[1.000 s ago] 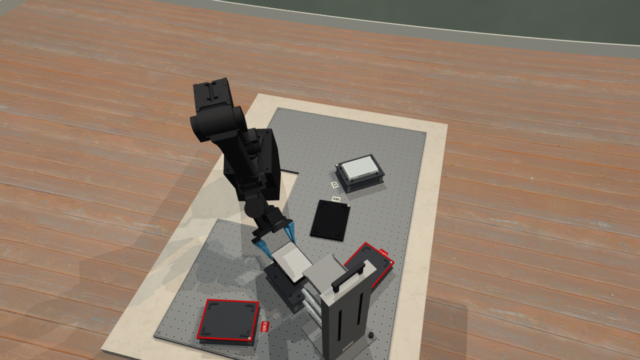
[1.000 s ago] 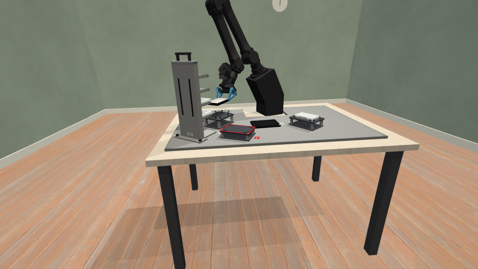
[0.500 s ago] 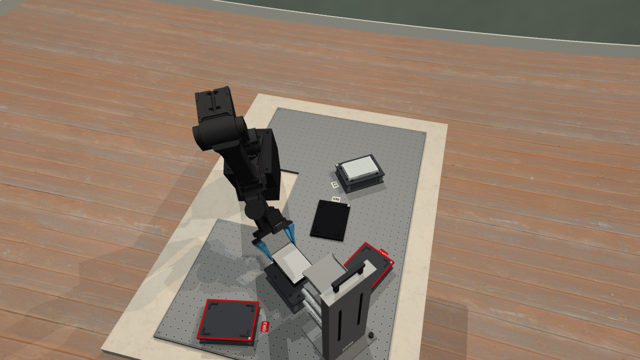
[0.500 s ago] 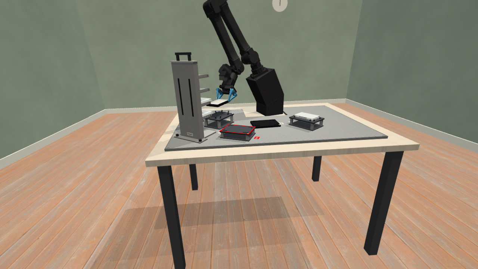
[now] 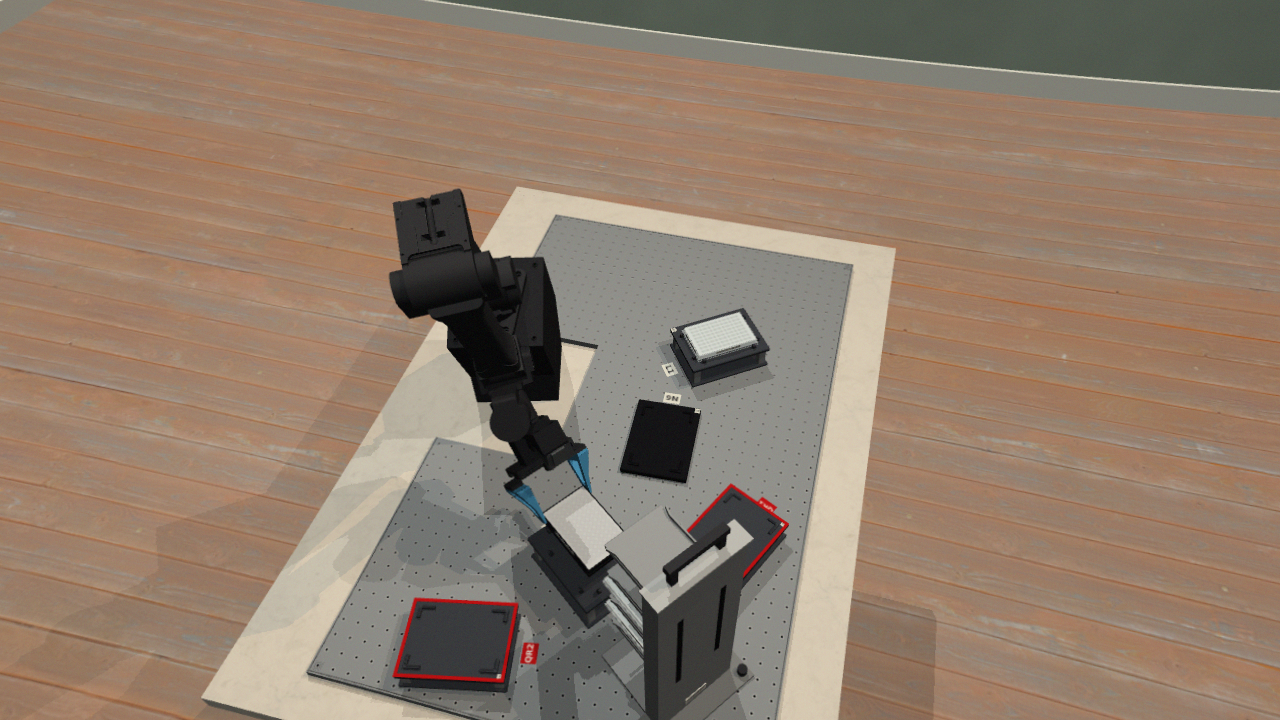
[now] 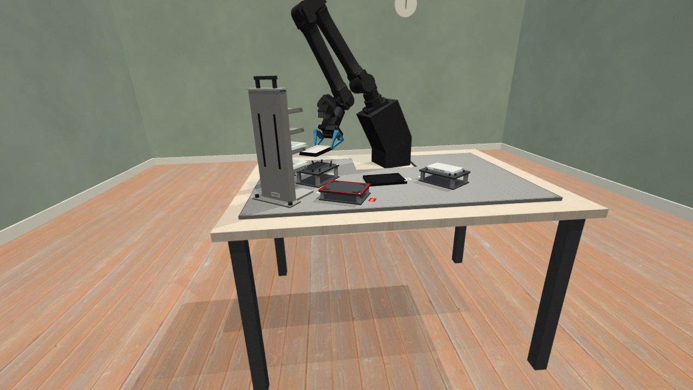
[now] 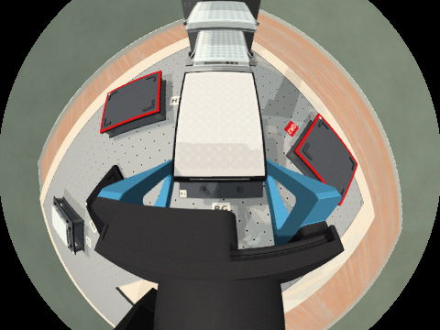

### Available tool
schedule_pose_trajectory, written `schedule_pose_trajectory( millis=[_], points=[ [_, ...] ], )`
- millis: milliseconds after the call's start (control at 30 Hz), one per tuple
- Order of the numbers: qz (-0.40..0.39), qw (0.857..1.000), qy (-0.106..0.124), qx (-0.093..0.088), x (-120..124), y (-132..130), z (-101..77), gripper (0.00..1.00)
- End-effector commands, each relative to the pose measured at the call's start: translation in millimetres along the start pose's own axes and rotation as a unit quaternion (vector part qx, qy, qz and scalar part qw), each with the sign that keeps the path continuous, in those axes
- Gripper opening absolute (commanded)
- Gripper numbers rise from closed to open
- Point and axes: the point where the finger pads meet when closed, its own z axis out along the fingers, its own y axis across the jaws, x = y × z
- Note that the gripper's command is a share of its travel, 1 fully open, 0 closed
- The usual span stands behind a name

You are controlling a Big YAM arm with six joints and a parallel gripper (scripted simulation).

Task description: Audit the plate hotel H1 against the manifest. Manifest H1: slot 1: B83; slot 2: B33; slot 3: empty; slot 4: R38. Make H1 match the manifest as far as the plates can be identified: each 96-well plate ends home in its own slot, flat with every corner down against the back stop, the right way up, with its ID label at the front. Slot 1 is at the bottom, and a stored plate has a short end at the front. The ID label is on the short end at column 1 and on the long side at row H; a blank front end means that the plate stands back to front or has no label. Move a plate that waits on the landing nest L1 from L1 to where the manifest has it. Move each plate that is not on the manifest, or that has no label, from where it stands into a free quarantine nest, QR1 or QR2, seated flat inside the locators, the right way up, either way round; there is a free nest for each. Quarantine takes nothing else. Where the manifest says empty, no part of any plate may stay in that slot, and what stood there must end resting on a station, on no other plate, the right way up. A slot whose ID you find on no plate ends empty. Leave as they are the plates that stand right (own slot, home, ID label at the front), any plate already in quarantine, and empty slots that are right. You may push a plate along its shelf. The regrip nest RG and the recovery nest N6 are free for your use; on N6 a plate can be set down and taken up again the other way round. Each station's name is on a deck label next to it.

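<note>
Plate held at hotel mouth

Gripper [image 7: 220, 170] spread wide, blue fingers clamped on the long sides of a white 96-well plate [image 7: 220, 123] at its near end. In the top view, held clear above the regrip nest [image 6: 317, 170], slightly tilted, far end toward the hotel [image 5: 698, 608] at 4 o'clock. Second plate [image 5: 720, 335] resting on its nest at 1 o'clock.
</note>
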Motion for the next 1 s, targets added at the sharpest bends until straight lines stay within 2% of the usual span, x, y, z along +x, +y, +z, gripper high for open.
schedule_pose_trajectory(
  millis=[0, 967],
  points=[
    [-0.008, 1.0, -0.012, 0.008, -4, -5, 0.3, 0.86],
    [-0.008, 1.0, -0.013, 0.009, 5, -7, 10.4, 0.86]
  ],
)
